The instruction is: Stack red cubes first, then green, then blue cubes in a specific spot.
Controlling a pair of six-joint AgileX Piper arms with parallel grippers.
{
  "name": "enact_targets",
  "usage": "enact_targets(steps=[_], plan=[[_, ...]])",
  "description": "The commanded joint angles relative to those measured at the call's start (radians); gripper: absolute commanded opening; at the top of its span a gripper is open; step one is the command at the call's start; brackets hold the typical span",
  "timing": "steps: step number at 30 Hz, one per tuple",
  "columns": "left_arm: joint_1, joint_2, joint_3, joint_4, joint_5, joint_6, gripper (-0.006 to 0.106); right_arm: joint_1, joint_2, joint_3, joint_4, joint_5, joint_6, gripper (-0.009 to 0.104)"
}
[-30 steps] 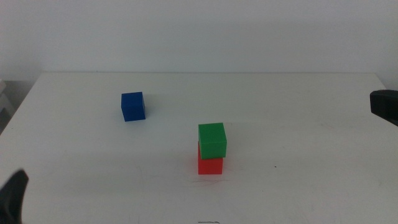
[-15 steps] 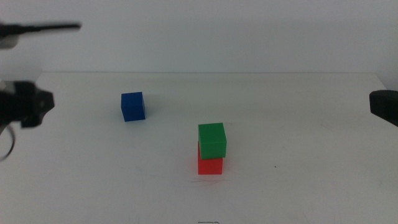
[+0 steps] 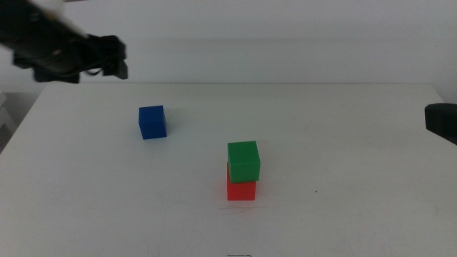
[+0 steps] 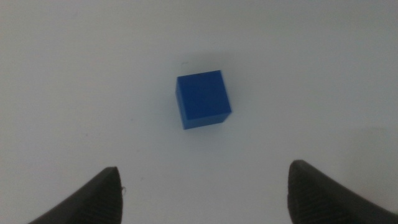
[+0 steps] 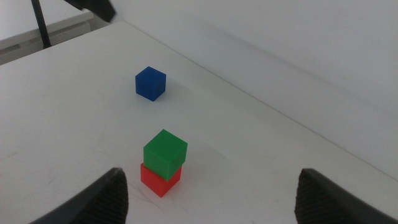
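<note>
The green cube [image 3: 243, 160] sits on top of the red cube [image 3: 241, 190] at the table's middle front, slightly turned on it. The blue cube [image 3: 152, 122] stands alone on the white table, left and farther back. My left gripper [image 3: 116, 61] hangs in the air left of the blue cube, blurred. In the left wrist view its jaws are wide open and empty [image 4: 205, 199], with the blue cube [image 4: 203, 99] ahead of them. My right gripper [image 3: 441, 122] waits at the right edge, open and empty [image 5: 214, 199], facing the stack [image 5: 165, 153].
The white table [image 3: 343, 143] has its back edge against a pale wall. Its left edge lies near the left arm. Nothing else stands on it.
The left arm has swung up from the picture's lower left to the far left, above and left of the blue cube. The cubes and the right gripper have not moved.
</note>
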Motion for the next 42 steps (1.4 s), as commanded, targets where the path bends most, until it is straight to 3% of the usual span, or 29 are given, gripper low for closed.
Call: enact_targets(steps=[1, 5, 8, 21, 42], plan=[[-0.021, 0.051, -0.124, 0.062, 0.037, -0.118, 0.086, -0.007, 0.000, -0.022, 0.010, -0.069, -0.010, 0.074], [-0.060, 0.186, -0.273, 0.206, 0.146, -0.238, 0.082, -0.007, 0.000, -0.022, 0.010, -0.069, -0.010, 0.074], [-0.087, 0.277, -0.364, 0.247, 0.165, -0.242, 0.081, -0.007, 0.000, -0.022, 0.009, -0.069, -0.010, 0.074], [-0.101, 0.498, -0.494, 0.157, 0.193, -0.247, 0.081, -0.007, 0.000, -0.022, 0.010, -0.069, -0.010, 0.074], [-0.098, 0.654, -0.494, 0.151, -0.010, -0.258, 0.081, -0.007, 0.000, -0.022, 0.010, -0.068, -0.010, 0.074]])
